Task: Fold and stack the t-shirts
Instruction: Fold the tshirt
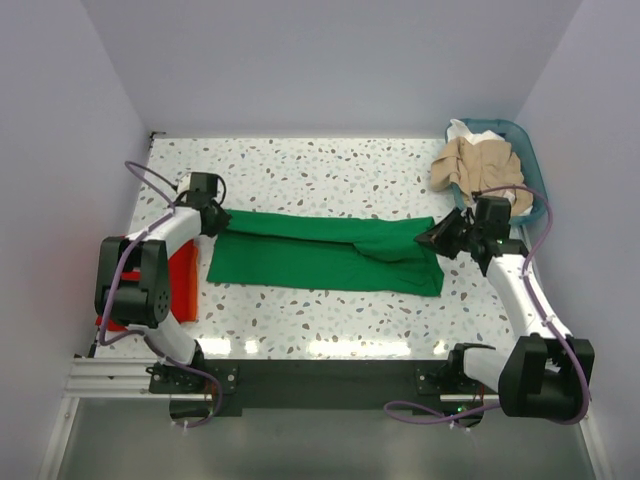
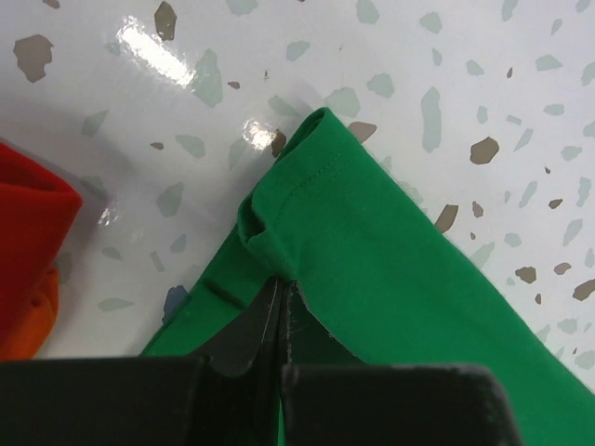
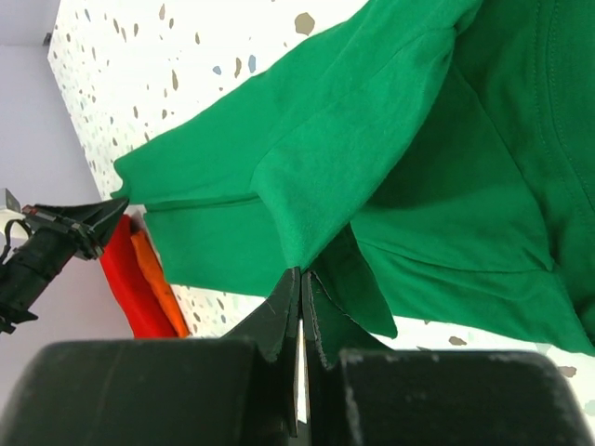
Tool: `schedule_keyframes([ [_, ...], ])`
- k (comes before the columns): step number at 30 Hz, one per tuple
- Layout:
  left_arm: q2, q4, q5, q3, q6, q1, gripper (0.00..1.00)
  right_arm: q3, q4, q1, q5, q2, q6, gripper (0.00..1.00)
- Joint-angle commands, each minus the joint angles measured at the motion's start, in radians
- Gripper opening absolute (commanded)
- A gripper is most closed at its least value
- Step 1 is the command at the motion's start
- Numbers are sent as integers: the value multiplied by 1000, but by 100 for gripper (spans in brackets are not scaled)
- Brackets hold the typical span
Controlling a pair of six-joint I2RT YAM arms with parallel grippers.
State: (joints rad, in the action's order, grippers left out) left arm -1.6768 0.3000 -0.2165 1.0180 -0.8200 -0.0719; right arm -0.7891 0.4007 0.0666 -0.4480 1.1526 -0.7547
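Note:
A bright green t-shirt (image 1: pixel 310 260) lies in a long band across the middle of the speckled table. My left gripper (image 1: pixel 218 222) is shut on its far left corner; in the left wrist view the green cloth (image 2: pixel 400 260) bunches at the closed fingertips of that gripper (image 2: pixel 280 283). My right gripper (image 1: pixel 430 238) is shut on a fold at the shirt's right end and lifts it a little; the right wrist view shows the green cloth (image 3: pixel 372 139) hanging from that gripper's pinched tips (image 3: pixel 299 274). A red shirt (image 1: pixel 182 282) lies folded at the left edge, under my left arm.
A teal basket (image 1: pixel 536 178) stands at the far right corner with a beige shirt (image 1: pixel 478 165) heaped over its rim and a white one (image 1: pixel 478 130) behind. The red shirt also shows in the left wrist view (image 2: pixel 28 218) and the right wrist view (image 3: pixel 130 279). White walls enclose the table.

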Motion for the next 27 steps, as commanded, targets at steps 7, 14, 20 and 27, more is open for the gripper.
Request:
schedule_keyframes([
  [7, 77, -53, -15, -65, -21, 12, 0, 68, -14, 15, 28, 7, 43, 0],
  [14, 133, -107, 14, -131, -10, 12, 16, 99, -13, 21, 147, 32, 109, 3],
  [20, 241, -119, 32, -206, -25, 12, 49, 44, 52, 22, 242, 24, 201, 32],
  [27, 307, -137, 100, -248, -31, 9, 53, 13, 76, -40, 321, -80, 288, 40],
])
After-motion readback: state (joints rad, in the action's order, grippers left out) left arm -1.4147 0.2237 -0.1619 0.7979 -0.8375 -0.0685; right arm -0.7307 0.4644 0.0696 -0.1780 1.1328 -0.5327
